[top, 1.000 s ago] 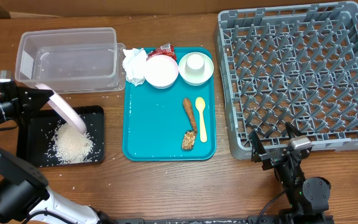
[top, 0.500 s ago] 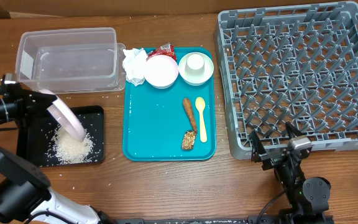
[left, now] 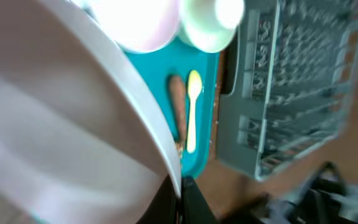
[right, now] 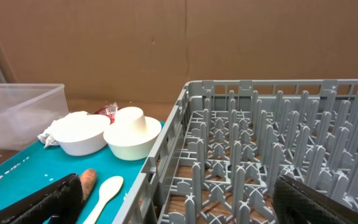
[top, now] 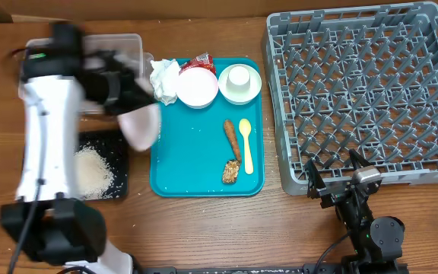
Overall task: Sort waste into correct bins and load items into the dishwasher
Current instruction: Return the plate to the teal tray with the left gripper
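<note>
Left gripper holds plate, prob. empty; rice in black tray

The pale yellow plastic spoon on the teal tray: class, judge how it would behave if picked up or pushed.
The pale yellow plastic spoon looks thin and small, so probably light and fairly stiff. It lies flat on the smooth teal rectangular serving tray, so a push would likely slide it, not roll it.

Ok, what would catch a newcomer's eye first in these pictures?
The blurred white left arm at the left, holding a tilted white plate by the teal tray's left edge. Next, the big grey dish rack filling the right side, and the rice pile on the black tray.
</note>
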Available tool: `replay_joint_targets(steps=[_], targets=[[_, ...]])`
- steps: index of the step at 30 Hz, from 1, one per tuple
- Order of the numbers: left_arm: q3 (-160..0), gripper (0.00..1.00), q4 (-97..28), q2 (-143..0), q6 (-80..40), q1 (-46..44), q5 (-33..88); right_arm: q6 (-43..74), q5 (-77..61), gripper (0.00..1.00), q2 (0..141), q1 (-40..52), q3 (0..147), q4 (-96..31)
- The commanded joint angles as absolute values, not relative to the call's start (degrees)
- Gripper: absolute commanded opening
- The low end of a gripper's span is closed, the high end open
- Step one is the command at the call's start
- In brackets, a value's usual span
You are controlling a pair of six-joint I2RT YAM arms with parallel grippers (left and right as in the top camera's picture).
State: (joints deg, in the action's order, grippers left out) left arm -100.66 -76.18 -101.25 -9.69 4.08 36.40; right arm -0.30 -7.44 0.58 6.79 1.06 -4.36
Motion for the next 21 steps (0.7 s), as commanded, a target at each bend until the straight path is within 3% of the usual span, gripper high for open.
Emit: replay_joint_targets(steps=[1,5,11,21], targets=[[-102.1,0.04,-70.3,-99.4,-20.0,-12.1,20.2,-0.6,-7.1,1.00,0.2,6.9,0.5,-4.2],[-102.1,0.04,-68.1,-99.4,-22.6,-23.7,9.2,-0.6,-7.1,1.00,0.2,6.9,0.5,-4.1],[-102.0,0.04,-69.1,-101.2,-23.9,-33.7,-7.2,-0.6,-7.1,1.00,0.2,6.9,0.5,-4.1],[-102.0,0.04,-74.0,-114.3,-26.9,-35.8,-3.2,-0.6,-7.1,1.00,0.2,6.9,0.5,-4.1]])
